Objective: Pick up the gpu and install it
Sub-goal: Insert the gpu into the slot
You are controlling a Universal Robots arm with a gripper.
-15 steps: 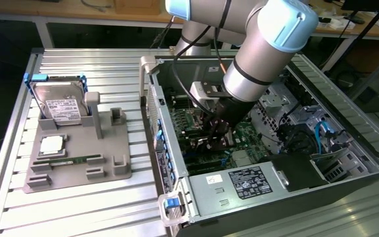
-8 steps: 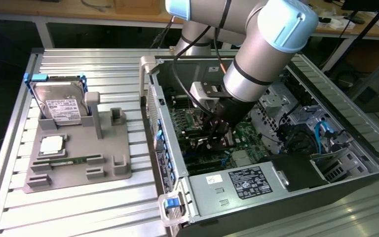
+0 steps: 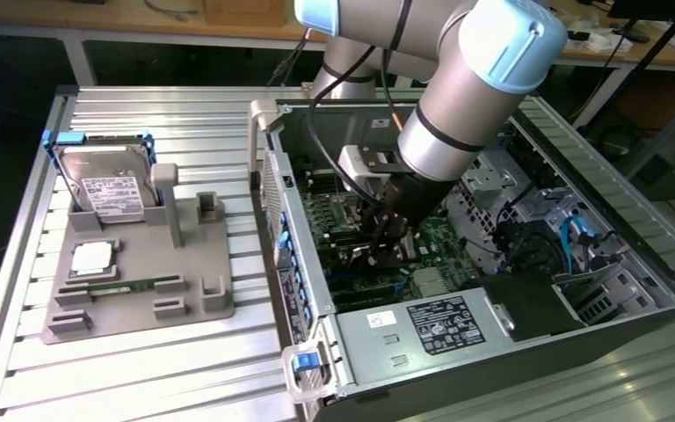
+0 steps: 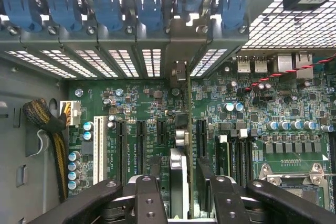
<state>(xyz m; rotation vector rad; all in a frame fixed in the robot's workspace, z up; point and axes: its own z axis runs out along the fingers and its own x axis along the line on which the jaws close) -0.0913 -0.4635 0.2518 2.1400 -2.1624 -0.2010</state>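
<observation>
The gpu appears edge-on in the wrist view, a thin dark card standing upright over the motherboard. Its metal end reaches the rear slot openings. My gripper has a black finger on each side of the card and is not shut on it. In the exterior view the gripper is deep inside the open computer case, low over the motherboard's expansion slots, and the arm hides most of the card.
A grey fixture on the table at the exterior view's left holds a hard drive, a CPU and a RAM stick. The power supply fills the case's near end. Blue slot latches line the rear wall.
</observation>
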